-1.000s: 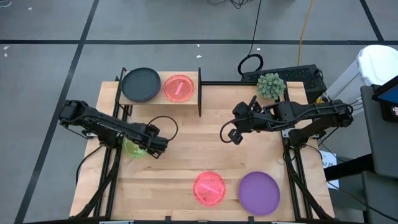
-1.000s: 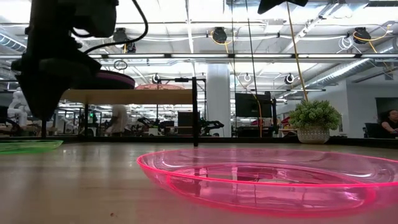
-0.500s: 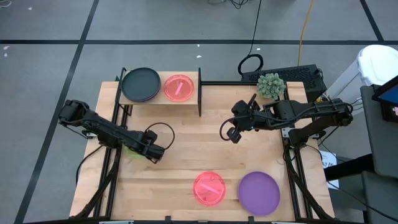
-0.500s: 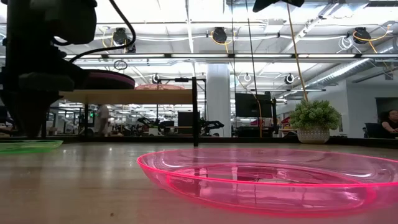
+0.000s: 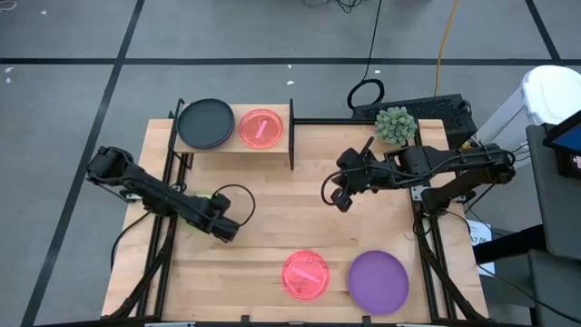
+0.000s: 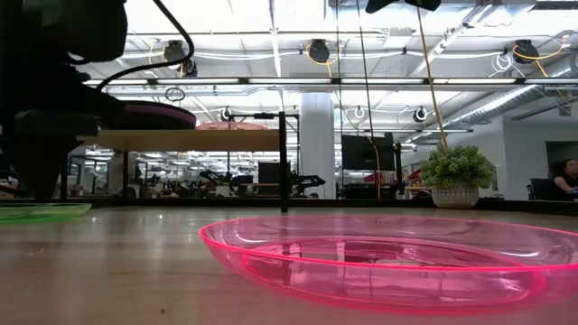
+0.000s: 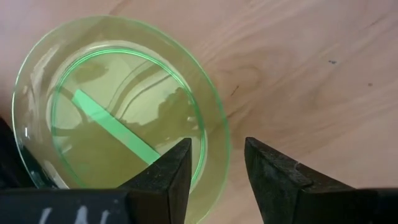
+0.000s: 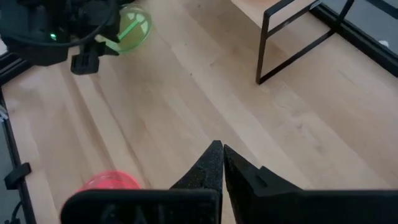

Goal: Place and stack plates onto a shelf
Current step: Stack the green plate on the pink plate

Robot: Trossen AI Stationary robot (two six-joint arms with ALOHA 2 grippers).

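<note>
Spread, my left gripper (image 7: 216, 163) straddled one glossy translucent green plate's (image 7: 93, 112) round rim; my right gripper (image 8: 222, 160), pressed together, hovered over grained wood.

Plant (image 5: 395, 124): a small green potted plant is set at the table's far right corner (a pale pot is seen in the low view).
Keyboard (image 5: 436, 109): a dark keyboard is laid just behind the plant.
Cable (image 5: 366, 94): a black loop is coiled on the grey floor.
Table (image 5: 272, 227): light wood planks.
</note>
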